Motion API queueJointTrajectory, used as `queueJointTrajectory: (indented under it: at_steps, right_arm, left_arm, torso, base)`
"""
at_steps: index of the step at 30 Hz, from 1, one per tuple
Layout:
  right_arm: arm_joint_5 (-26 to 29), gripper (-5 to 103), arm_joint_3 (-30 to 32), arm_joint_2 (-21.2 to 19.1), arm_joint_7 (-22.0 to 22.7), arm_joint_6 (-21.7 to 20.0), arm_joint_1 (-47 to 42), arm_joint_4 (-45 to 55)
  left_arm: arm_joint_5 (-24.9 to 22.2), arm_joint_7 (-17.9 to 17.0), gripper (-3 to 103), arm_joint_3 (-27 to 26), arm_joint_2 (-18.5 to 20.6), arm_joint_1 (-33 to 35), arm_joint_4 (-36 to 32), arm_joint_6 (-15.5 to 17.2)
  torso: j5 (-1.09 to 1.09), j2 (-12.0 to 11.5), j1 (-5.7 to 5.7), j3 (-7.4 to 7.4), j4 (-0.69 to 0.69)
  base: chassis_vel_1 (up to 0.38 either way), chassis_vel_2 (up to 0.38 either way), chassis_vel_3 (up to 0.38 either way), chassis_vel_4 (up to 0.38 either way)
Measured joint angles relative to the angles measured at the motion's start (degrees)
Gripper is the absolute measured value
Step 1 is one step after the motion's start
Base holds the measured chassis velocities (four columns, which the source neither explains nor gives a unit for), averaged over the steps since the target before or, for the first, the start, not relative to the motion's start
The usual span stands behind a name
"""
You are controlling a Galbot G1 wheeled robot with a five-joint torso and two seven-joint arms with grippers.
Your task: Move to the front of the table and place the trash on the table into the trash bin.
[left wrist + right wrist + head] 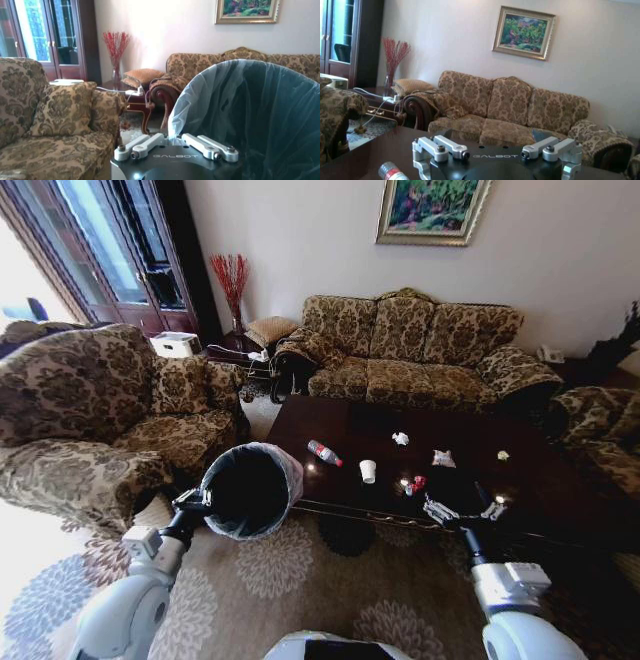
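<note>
The left gripper (pixel 196 501) clamps the trash bin (pixel 252 490) rim; the right gripper (pixel 462 511) hangs wide open, empty, just short of the wrapper (pixel 412 483) on the coffee table (pixel 520 470).

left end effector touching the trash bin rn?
Touching. In the left wrist view the left end effector is closed on the liner-covered rim of the trash bin; the head view shows the bin held up beside the table.

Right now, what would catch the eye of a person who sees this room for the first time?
The left gripper holds the trash bin by its rim beside the table. Trash lies on the dark top: a bottle, a paper cup, paper wads. The right gripper hovers open at the near edge.
</note>
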Motion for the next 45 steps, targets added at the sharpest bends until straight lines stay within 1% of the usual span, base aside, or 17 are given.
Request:
queueJointTrajectory:
  at_steps: [6, 10, 15, 17, 22, 26, 29, 31, 33, 35, 36, 37, 39, 40, 42, 44, 45]
  right_arm:
    - [-0.5, 100, -0.9, 0.0, 0.0, -0.2, 0.1, -0.1]
    - [-0.6, 100, -1.0, 0.0, 0.0, -0.2, 0.1, -0.4]
    - [-0.6, 100, -1.6, -0.1, -0.2, 0.2, 0.2, -1.0]
    - [-0.8, 100, -2.3, -0.3, -0.3, 0.1, 0.4, -1.4]
    - [-0.7, 100, -3.8, -1.4, -0.4, -0.6, 1.4, -2.7]
    - [2.7, 100, -6.5, -3.8, -0.4, -1.8, 3.5, -5.7]
    - [4.1, 100, -6.9, -4.3, -0.4, -1.7, 3.7, -6.9]
    - [5.9, 100, -7.5, -5.7, -0.4, -1.7, 4.9, -9.1]
    - [6.5, 100, -7.7, -6.8, -0.4, -1.7, 5.9, -10.4]
    - [7.9, 100, -8.3, -9.4, -0.3, -2.1, 8.7, -13.7]
    - [9.8, 100, -9.2, -11.5, -0.4, -2.7, 11.0, -16.0]
    - [9.8, 100, -9.2, -11.5, -0.4, -2.7, 11.0, -16.0]
    - [14.2, 100, -11.4, -15.7, -0.8, -3.8, 16.2, -20.5]
    - [14.2, 100, -11.4, -15.7, -0.8, -3.8, 16.2, -20.5]
    - [17.2, 100, -14.2, -19.6, -2.6, -3.8, 20.9, -25.3]
    - [18.8, 100, -17.1, -22.0, -3.9, -3.2, 25.0, -29.3]
    - [18.8, 100, -17.1, -22.0, -3.9, -3.2, 25.0, -29.3]
  left_arm:
    - [0.0, 0.0, 1, 0.0, -0.1, 0.2, 0.0, 0.0]
    - [0.0, 0.0, 1, 0.0, -0.1, 0.2, -0.1, 0.0]
    - [0.0, -0.1, 1, 0.0, -0.1, 0.3, -0.1, 0.0]
    - [0.0, -0.3, 1, 0.0, -0.2, 0.3, -0.1, 0.0]
    - [0.0, -0.3, 1, 0.2, -0.2, 0.2, -0.1, 0.0]
    - [0.0, -0.4, 1, 0.3, -0.1, -0.1, 0.5, -0.6]
    - [-0.2, -0.4, 1, 0.7, 0.5, -0.9, 1.2, -0.7]
    - [-0.4, -0.4, 1, 1.1, 1.1, -1.6, 2.3, -0.9]
    - [-0.5, -0.4, 1, 1.1, 1.2, -1.6, 2.8, -1.2]
    - [-0.5, -0.4, 1, 0.6, 1.1, -1.4, 3.7, -2.4]
    - [-0.5, -0.6, 1, -0.1, 0.7, -0.8, 4.0, -3.4]
    - [-0.5, -0.6, 1, -0.1, 0.7, -0.8, 4.0, -3.4]
    - [-0.4, -1.3, 1, -1.7, -0.1, -0.1, 4.4, -5.2]
    - [-0.4, -1.3, 1, -1.7, -0.1, -0.1, 4.4, -5.2]
    - [-0.3, -2.6, 1, -3.0, -0.7, 0.0, 4.9, -6.3]
    - [0.0, -3.5, 1, -3.5, -1.0, -0.1, 5.1, -6.5]
    - [0.0, -3.5, 1, -3.5, -1.0, -0.1, 5.1, -6.5]
  torso:
    - [-0.02, 0.0, -0.01, -0.01, -0.03]
    - [0.02, -0.1, -0.02, -0.03, -0.01]
    - [-0.03, -0.1, -0.02, -0.04, -0.03]
    - [-0.01, -0.1, 0.01, -0.03, 0.0]
    - [-0.02, -0.1, 0.0, -0.04, -0.01]
    - [0.0, -0.1, -0.14, -0.1, 0.01]
    - [-0.01, -0.1, -0.14, -0.1, 0.0]
    - [-0.02, -0.1, -0.1, -0.09, -0.07]
    - [-0.01, -0.1, -0.08, -0.07, -0.04]
    - [-0.03, -0.2, -0.02, -0.06, -0.06]
    - [0.0, -0.2, -0.02, -0.05, -0.03]
    - [0.0, -0.2, -0.02, -0.05, -0.03]
    - [0.01, -0.2, -0.03, -0.06, 0.01]
    - [0.01, -0.2, -0.03, -0.06, 0.01]
    - [-0.01, -0.2, -0.06, -0.07, 0.01]
    - [-0.02, -0.2, -0.07, -0.07, -0.01]
    - [-0.02, -0.2, -0.07, -0.07, -0.01]
  base:
    - [-0.249, 0.243, 0.26, -0.242]
    - [-0.225, 0.218, 0.209, -0.227]
    - [-0.194, 0.213, 0.182, -0.224]
    - [-0.068, 0.135, 0.101, -0.111]
    - [-0.026, 0.046, 0.042, -0.035]
    - [0.007, -0.013, -0.004, 0.011]
    - [0.019, -0.034, -0.018, 0.028]
    - [0.0, 0.0, 0.0, 0.0]
    - [0.0, 0.0, 0.0, 0.0]
    - [0.0, 0.0, 0.0, 0.0]
    - [0.0, 0.0, 0.0, 0.0]
    - [0.0, 0.0, 0.0, 0.0]
    - [0.0, 0.0, 0.0, 0.0]
    - [0.0, 0.0, 0.0, 0.0]
    - [0.0, 0.0, 0.0, 0.0]
    - [0.0, 0.0, 0.0, 0.0]
    - [0.0, 0.0, 0.0, 0.0]
